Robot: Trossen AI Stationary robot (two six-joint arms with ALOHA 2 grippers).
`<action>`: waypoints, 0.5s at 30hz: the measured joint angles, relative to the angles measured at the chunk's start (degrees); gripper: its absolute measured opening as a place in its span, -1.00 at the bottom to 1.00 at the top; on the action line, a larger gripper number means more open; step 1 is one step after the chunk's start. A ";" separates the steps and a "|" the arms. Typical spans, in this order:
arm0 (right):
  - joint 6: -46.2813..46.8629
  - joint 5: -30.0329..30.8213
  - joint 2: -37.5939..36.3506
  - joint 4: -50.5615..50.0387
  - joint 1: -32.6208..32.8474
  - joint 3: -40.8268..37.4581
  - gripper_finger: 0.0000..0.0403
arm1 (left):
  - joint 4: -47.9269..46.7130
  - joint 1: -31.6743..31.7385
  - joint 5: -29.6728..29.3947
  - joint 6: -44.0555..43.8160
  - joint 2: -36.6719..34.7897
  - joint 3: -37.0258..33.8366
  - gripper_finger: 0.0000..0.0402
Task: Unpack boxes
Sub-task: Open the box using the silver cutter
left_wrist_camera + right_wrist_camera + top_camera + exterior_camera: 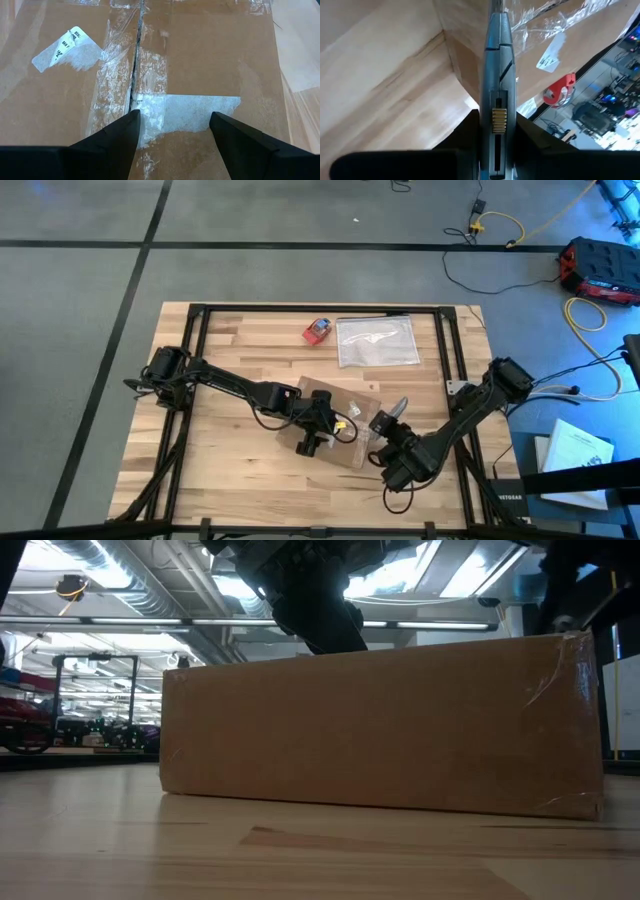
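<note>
The shallow brown cardboard box (340, 405) lies flat on the wooden table, its taped flaps up; it fills the low view (380, 730). My left gripper (173, 117) is open over the box top, one finger at the taped middle seam (136, 75). My right gripper (385, 438) is by the box's right side, shut on a grey utility knife (497, 60). The knife points toward the box's taped edge (535, 25). My left gripper's fingertips (131, 120) slant down onto the box top beside the seam; I cannot tell whether they touch it. My right gripper pinches the knife's handle (498, 102) between its two fingers, which lie along it. The knife slants down toward the box, lifted clear of the table; its tip is out of view.
A clear plastic bag (378, 340) and a small red-and-blue object (318, 330) lie near the table's far edge. A black frame (300, 308) rims the table. Bare wood shows left of the box and along the near edge.
</note>
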 joint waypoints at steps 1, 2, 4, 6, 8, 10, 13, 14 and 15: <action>-0.10 0.05 0.00 0.02 0.00 0.00 -0.70 | 0.00 0.00 0.00 0.00 0.00 0.00 0.17; -0.11 0.05 0.00 0.05 0.00 -0.01 -0.70 | 0.00 0.00 0.00 0.00 0.00 0.00 0.17; -0.11 0.05 0.00 0.01 -0.08 0.00 -0.70 | 0.00 0.00 0.00 0.00 0.00 0.00 0.17; -0.12 0.00 0.00 -0.11 -0.37 0.00 -0.70 | 0.00 0.00 -0.02 0.07 0.00 0.00 0.17; -0.19 -0.04 0.00 -0.13 -0.69 0.00 -0.70 | 0.00 -0.02 -0.05 0.48 0.00 0.00 0.17; -0.26 -0.07 0.00 -0.14 -1.05 0.00 -0.70 | 0.00 -0.04 -0.08 0.94 0.00 0.00 0.17; -0.27 -0.13 0.00 -0.30 -1.52 0.00 -0.70 | -0.04 -0.04 -0.11 1.18 0.00 0.00 0.17; -0.27 0.03 0.00 -0.36 -1.64 0.00 -0.70 | -0.04 -0.06 -0.11 1.22 0.00 0.00 0.17; -0.30 0.14 0.00 -0.32 -1.86 0.00 -0.70 | -0.07 -0.13 -0.12 1.26 0.00 0.00 0.17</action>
